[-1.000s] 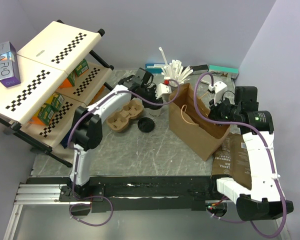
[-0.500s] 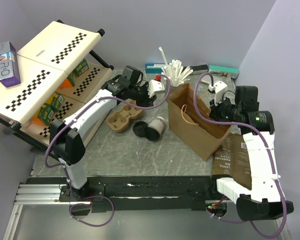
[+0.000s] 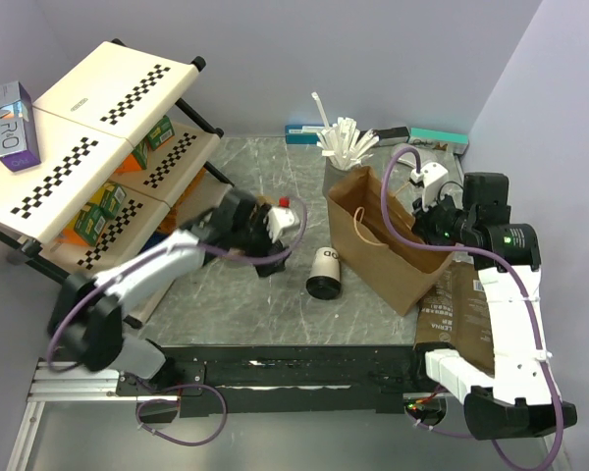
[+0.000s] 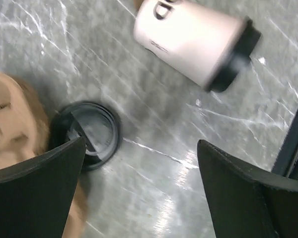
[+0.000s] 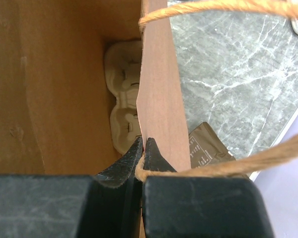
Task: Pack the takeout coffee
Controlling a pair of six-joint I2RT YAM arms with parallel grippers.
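Your black-lidded white paper cup (image 3: 325,267) lies sideways on the grey marble table (image 3: 265,309), beside the brown paper bag (image 3: 373,257), lilac walls (image 3: 373,59) around. Your left gripper (image 4: 141,144) gapes empty; your right gripper (image 5: 143,146) pinches the bag's wall.

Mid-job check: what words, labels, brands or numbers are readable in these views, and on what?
"RO": large letters on the purple box on the rack top; the rest of its print is unclear.
White paper cup: dark print, too blurred to read.
Flat brown bag: white print, too small to read.
Rack board label: too small to read.
Shelf cartons: unreadable.
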